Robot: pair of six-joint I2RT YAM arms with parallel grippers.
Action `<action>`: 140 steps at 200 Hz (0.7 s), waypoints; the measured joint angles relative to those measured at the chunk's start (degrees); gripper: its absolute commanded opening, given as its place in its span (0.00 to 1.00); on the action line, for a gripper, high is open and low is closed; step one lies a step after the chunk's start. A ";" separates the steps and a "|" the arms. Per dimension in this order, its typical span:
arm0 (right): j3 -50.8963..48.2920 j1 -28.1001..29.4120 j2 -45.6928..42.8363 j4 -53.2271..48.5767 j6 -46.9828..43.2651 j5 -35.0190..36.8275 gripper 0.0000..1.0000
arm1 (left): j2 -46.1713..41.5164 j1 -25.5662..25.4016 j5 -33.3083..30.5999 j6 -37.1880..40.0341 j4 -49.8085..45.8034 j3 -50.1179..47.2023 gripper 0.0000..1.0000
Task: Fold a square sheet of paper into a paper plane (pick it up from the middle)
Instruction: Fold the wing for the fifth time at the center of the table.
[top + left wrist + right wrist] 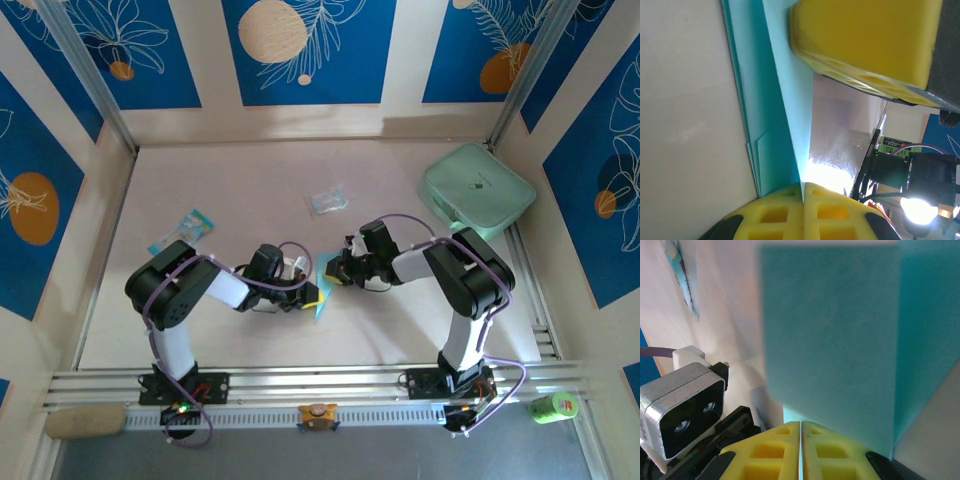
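At mid-table, the folded paper sheet [321, 305] is pinched tight by left gripper [308, 293] and right gripper [335, 272]. A shut mint-green case [478, 190] is seen from above; layered paper edges, from the left wrist.

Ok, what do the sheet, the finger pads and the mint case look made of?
Sheet: thin matte light-blue paper, going by its sharp crease and layered edges. Pads: yellow moulded plastic or rubber, matte, with square pockets; can't tell which. Case: probably soft fabric or padded shell, mint, rounded corners; too small to be sure.
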 measured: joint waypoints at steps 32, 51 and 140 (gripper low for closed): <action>2.05 0.04 0.70 -3.41 -0.46 -0.17 0.08 | -0.24 -0.02 -0.24 0.07 -0.42 0.07 0.07; 2.56 0.07 0.74 -4.57 -0.63 -0.13 0.08 | -0.85 -0.02 -0.48 0.50 -1.03 0.04 0.14; 3.41 0.44 0.74 -6.62 -1.07 0.55 0.08 | -4.46 -0.04 -2.25 4.50 -8.79 -0.02 0.06</action>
